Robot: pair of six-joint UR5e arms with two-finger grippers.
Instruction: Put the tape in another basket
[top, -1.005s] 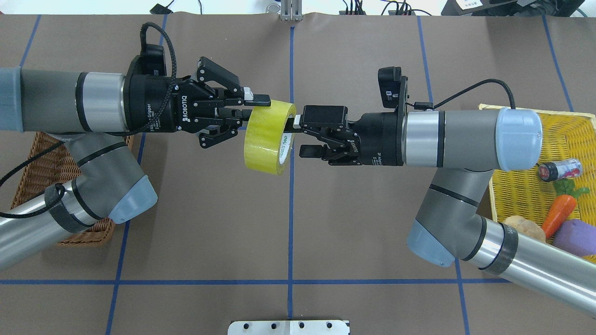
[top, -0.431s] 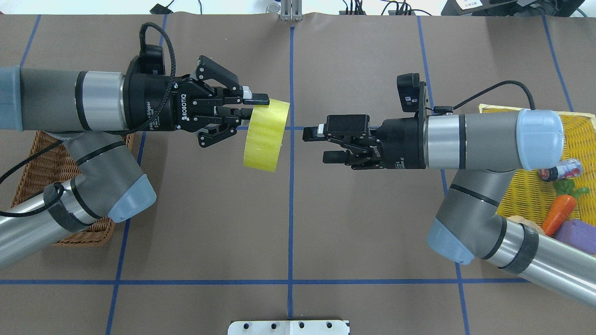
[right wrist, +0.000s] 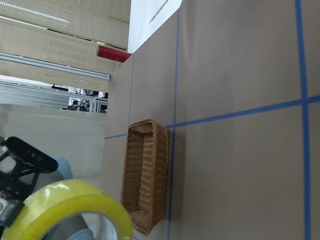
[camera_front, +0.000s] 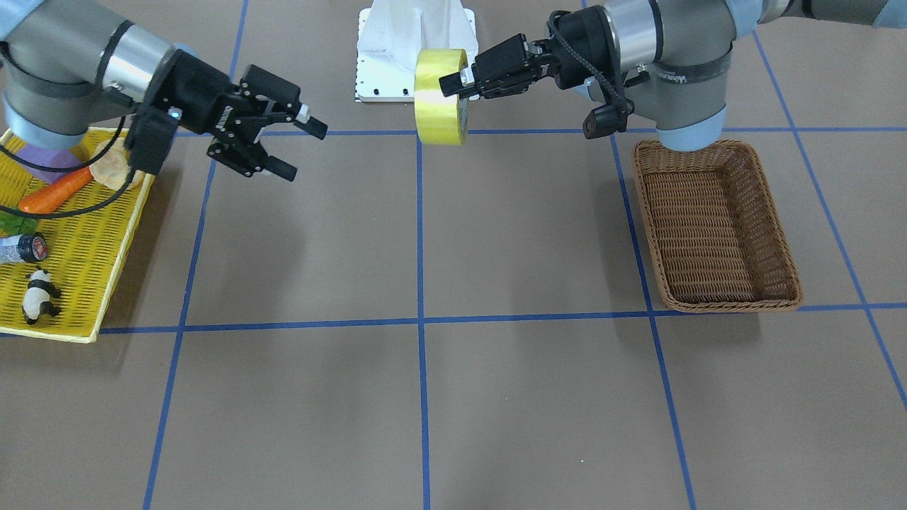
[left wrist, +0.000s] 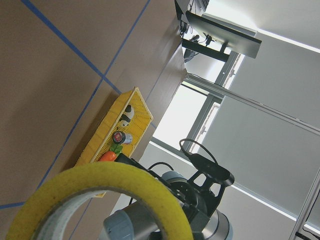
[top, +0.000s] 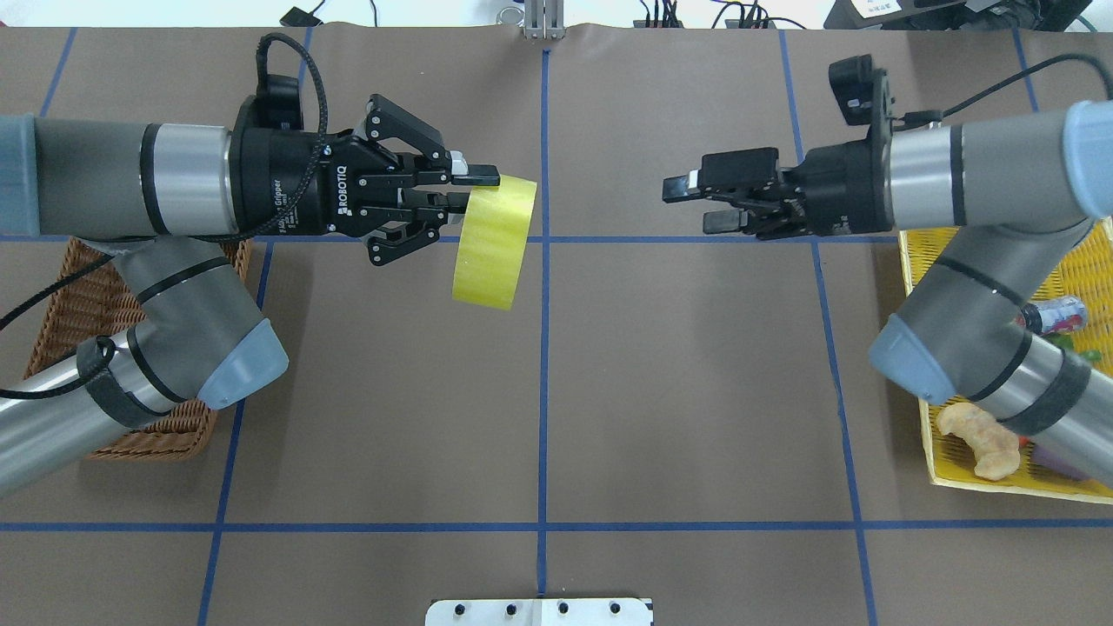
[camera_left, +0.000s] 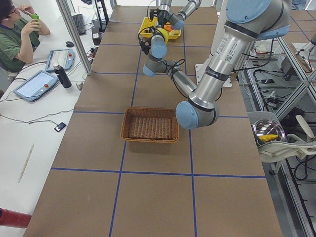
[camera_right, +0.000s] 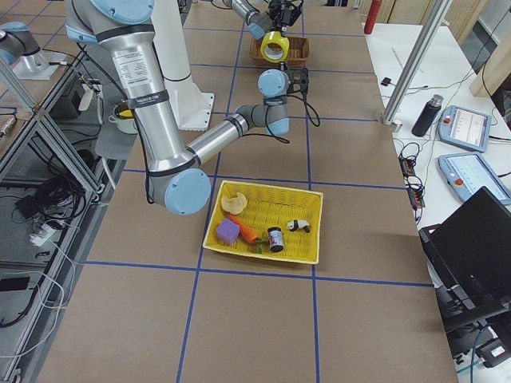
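Note:
The yellow tape [top: 494,242] hangs on edge above the table's middle, and my left gripper [top: 474,193] is shut on its upper rim. The tape also shows in the front view [camera_front: 439,106], held by the left gripper [camera_front: 453,81], and fills the bottom of the left wrist view [left wrist: 100,190]. My right gripper [top: 691,206] is open and empty, well to the tape's right; it also shows in the front view [camera_front: 303,151]. The brown wicker basket [camera_front: 716,227] is empty and lies under my left arm, partly hidden from overhead [top: 78,304].
The yellow mesh tray [camera_front: 78,283] at my right holds a carrot [camera_front: 53,193], a panda figure [camera_front: 39,294], a small bottle [camera_front: 25,248], a purple block and a bread piece [top: 978,435]. A white mount plate [top: 539,611] sits at my base.
My right gripper has drawn back to the right, away from the tape and over toward the yellow tray. The tape stays in my left gripper, which has barely shifted.

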